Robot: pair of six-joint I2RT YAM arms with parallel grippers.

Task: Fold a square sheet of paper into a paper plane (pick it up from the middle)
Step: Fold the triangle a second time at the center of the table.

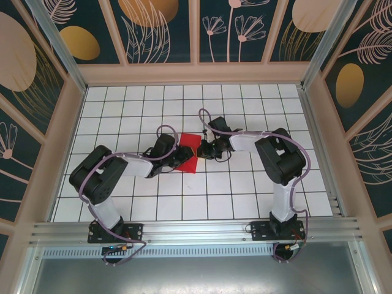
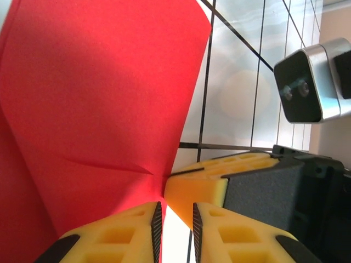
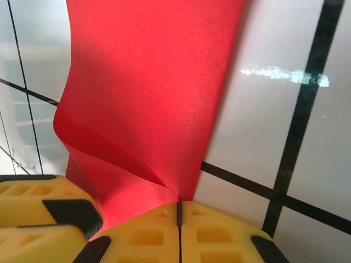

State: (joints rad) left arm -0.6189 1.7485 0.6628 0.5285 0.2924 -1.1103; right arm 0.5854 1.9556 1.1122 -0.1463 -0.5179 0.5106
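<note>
The square sheet of paper (image 1: 188, 149) is bright red and lies creased and curled at the middle of the tiled floor; a paper plane shape is out of view. My right gripper (image 3: 179, 205) is shut on the middle of the sheet's (image 3: 148, 93) right edge, where a fold runs into the jaws. My left gripper (image 2: 175, 211) stands slightly open, with white floor showing through the gap. The paper's (image 2: 104, 98) edge runs along its left pad. The right gripper's yellow fingers (image 2: 203, 183) sit just ahead of the left ones. From above, the left gripper (image 1: 182, 157) and right gripper (image 1: 204, 149) meet at the sheet.
The floor (image 1: 245, 190) is white tiles with black lines, walled in by patterned panels. The right wrist's camera housing (image 2: 307, 82) hangs close in front of the left wrist. Both left fingers show beside the right jaws.
</note>
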